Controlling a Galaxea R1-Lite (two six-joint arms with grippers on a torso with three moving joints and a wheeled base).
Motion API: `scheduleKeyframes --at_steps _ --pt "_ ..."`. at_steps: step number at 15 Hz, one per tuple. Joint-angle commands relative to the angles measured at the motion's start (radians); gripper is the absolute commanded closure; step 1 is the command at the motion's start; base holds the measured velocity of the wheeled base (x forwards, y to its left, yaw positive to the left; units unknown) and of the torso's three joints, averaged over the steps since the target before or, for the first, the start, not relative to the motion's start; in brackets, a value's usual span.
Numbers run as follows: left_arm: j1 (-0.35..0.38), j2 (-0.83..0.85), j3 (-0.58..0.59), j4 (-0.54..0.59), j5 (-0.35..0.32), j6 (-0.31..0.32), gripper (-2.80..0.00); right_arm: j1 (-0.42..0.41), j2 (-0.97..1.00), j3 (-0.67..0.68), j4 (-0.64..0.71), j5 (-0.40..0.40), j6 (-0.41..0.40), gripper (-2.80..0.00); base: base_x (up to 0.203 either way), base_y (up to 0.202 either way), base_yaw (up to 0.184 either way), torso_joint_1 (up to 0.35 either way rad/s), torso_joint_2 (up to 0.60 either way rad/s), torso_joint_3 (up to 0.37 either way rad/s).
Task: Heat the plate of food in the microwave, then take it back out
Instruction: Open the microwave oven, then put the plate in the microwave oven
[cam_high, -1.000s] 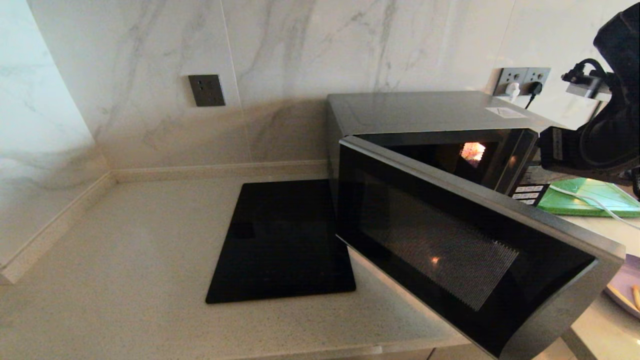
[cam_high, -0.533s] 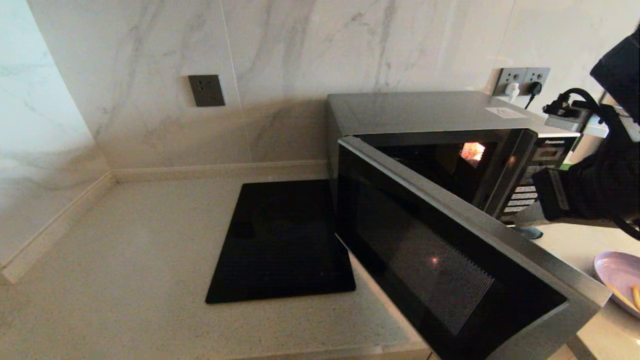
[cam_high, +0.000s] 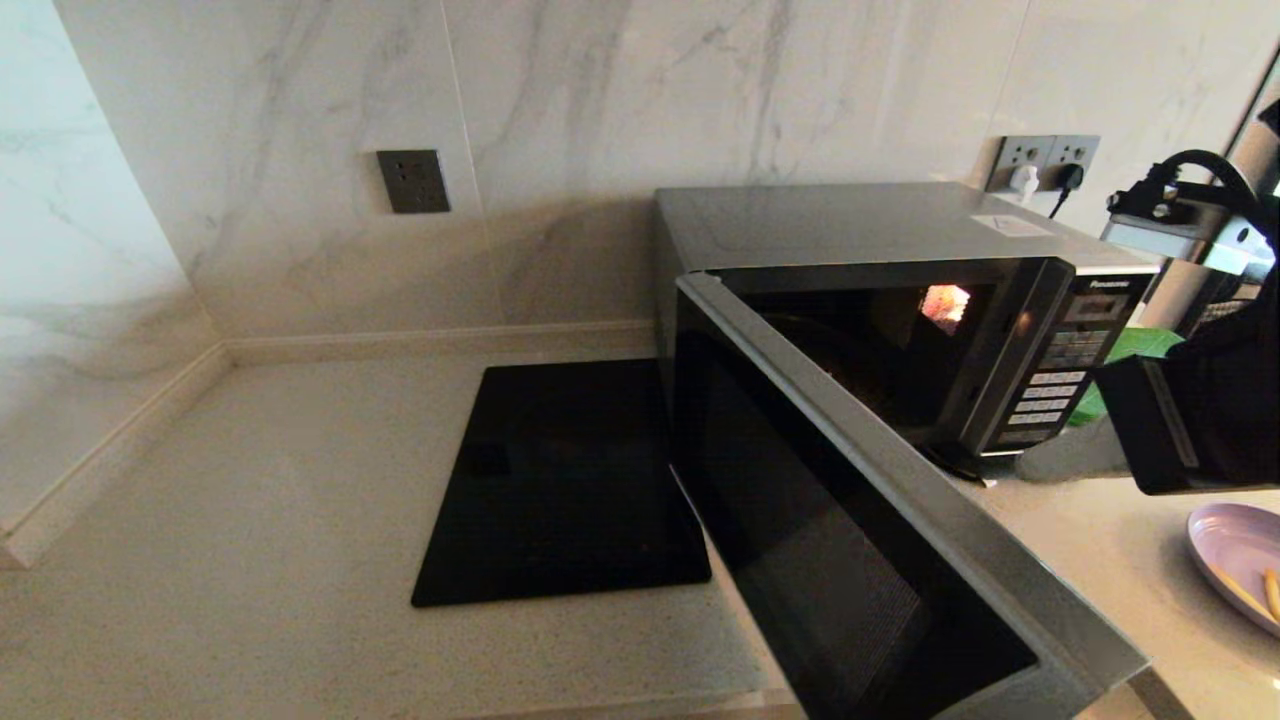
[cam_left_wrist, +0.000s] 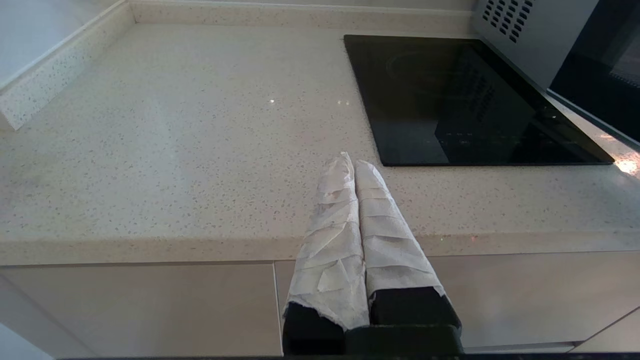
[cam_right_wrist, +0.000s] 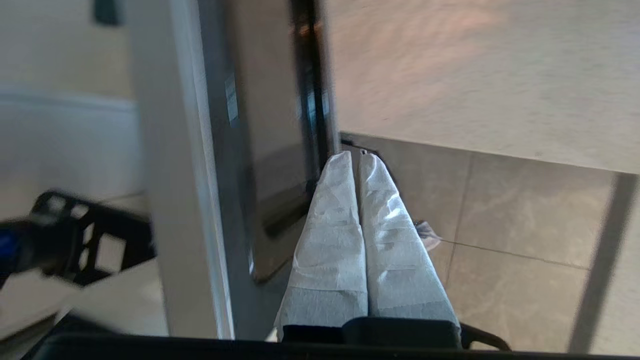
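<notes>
The silver-grey microwave (cam_high: 850, 220) stands at the back right of the counter. Its dark glass door (cam_high: 850, 560) is swung wide open toward me, and the cavity is lit. The plate of food (cam_high: 1238, 560), lilac with yellow sticks, lies on the counter at the far right edge, outside the microwave. My right gripper (cam_high: 1050, 462) hangs low beside the microwave's button panel, left of the plate. Its wrapped fingers are shut on nothing, as the right wrist view shows (cam_right_wrist: 352, 159). My left gripper (cam_left_wrist: 350, 162) is parked, shut and empty, over the counter's front edge.
A flat black cooktop (cam_high: 565, 480) lies left of the microwave. A green tray (cam_high: 1135, 345) shows behind the microwave's right side. Wall sockets (cam_high: 1045, 160) with plugs sit above it. The open door overhangs the counter's front edge.
The microwave door has swung much wider open. My right arm has drawn back to the right, uncovering the button panel and more of the plate.
</notes>
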Motion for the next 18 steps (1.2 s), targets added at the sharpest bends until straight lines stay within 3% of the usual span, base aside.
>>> scheduleKeyframes --at_steps 1,7,10,13,16,18 --pt "0.000 0.000 0.000 0.000 -0.001 -0.001 0.00 0.052 -0.009 0.002 0.006 0.000 0.017 0.00 0.000 0.000 0.000 0.000 0.00 0.000" --pt "0.000 0.000 0.000 0.000 0.001 -0.001 0.00 0.085 -0.009 0.000 0.003 -0.006 0.030 0.00 0.000 0.000 0.000 0.000 0.00 0.000" --pt "0.000 0.000 0.000 0.000 0.001 -0.001 0.00 -0.017 -0.032 -0.002 0.004 -0.043 0.026 0.00 0.000 0.000 0.000 0.000 0.00 0.000" --pt "0.000 0.000 0.000 0.000 0.001 -0.001 0.00 -0.242 -0.079 -0.016 0.004 -0.084 -0.044 0.00 0.000 0.000 0.000 0.000 0.00 0.000" --pt "0.000 0.000 0.000 0.000 0.000 -0.001 0.00 -0.580 -0.119 -0.016 0.001 -0.102 -0.222 0.00 0.000 0.000 0.000 0.000 0.00 0.000" --pt "0.000 0.000 0.000 0.000 -0.001 -0.001 0.00 -0.789 -0.120 -0.001 -0.006 -0.146 -0.283 0.00 0.000 0.000 0.000 0.000 0.00 0.000"
